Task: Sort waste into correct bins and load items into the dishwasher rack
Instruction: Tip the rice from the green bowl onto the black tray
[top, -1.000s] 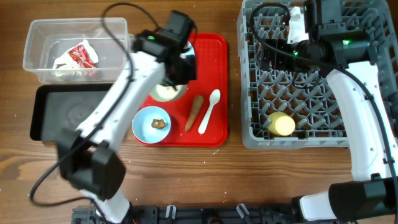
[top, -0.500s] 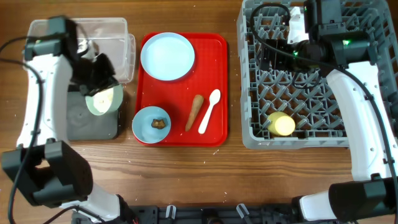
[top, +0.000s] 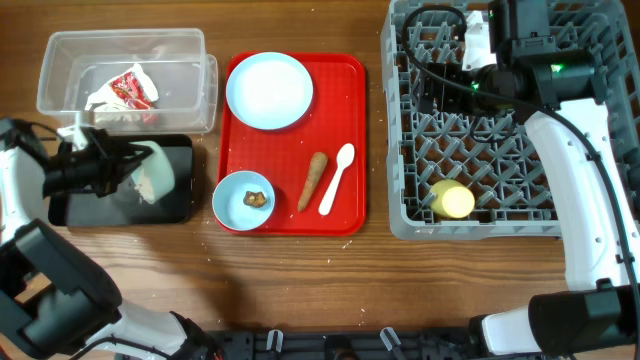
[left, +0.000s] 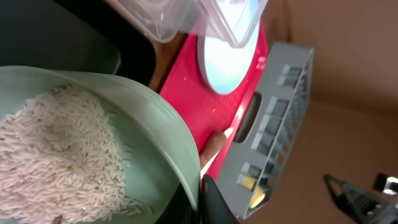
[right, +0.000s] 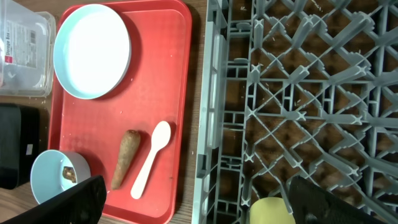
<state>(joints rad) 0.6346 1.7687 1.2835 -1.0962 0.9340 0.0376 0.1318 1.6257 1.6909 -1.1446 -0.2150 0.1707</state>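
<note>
Item: pale green bowl (top: 155, 172), rice-laden, pinched by its rim in the closed left tool (top: 128, 166), tipped on edge directly over the black tray (top: 178, 208); right tool (right: 205, 202) wide open, empty, above the dishwasher rack (top: 398, 150).

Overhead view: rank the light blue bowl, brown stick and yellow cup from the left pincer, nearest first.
From the left pincer:
1. light blue bowl, red tray's front left corner.
2. brown stick, mid-tray.
3. yellow cup, far right, inside the rack.
</note>
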